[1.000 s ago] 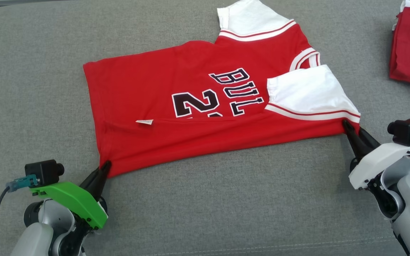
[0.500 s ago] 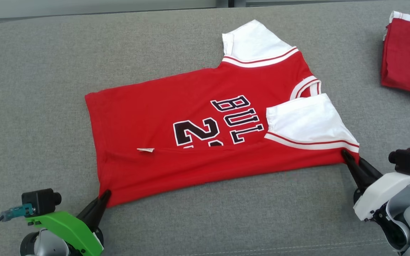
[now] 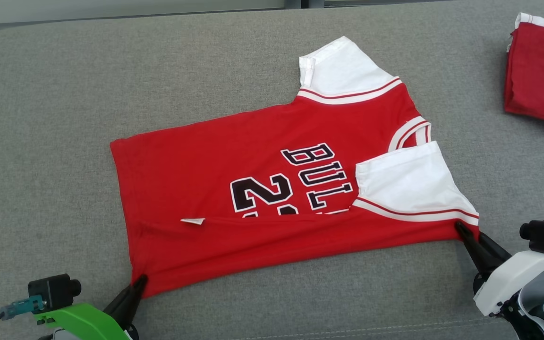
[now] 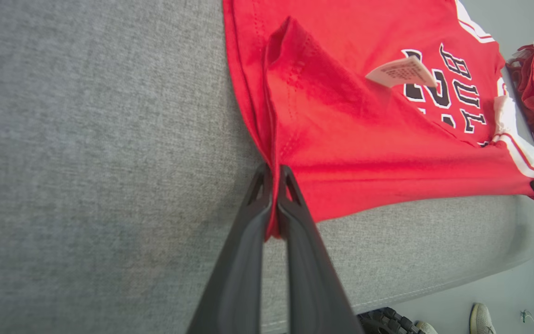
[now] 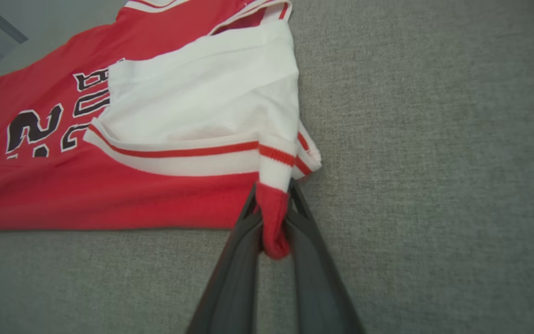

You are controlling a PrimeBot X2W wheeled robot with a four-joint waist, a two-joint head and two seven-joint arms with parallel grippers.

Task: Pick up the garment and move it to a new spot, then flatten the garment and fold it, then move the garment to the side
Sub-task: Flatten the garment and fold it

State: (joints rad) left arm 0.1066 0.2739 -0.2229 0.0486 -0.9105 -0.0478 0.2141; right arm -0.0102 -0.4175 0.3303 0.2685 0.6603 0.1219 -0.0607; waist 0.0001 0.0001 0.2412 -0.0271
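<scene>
Pinching the jersey (image 3: 253, 174) spread across the middle of the grey cushion (image 3: 55, 118), my left gripper (image 4: 271, 174) clamped on its hem corner and my right gripper (image 5: 272, 195) on its shoulder fold, I judge it light, limp, best held by corners.

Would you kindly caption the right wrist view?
Right gripper shut on a bunched corner of the red-and-white jersey, over grey fabric.

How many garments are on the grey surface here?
2. A red jersey lies spread in the middle, its near corners pinched by the left gripper and right gripper; another red garment sits at the far right, partly cut off.
</scene>
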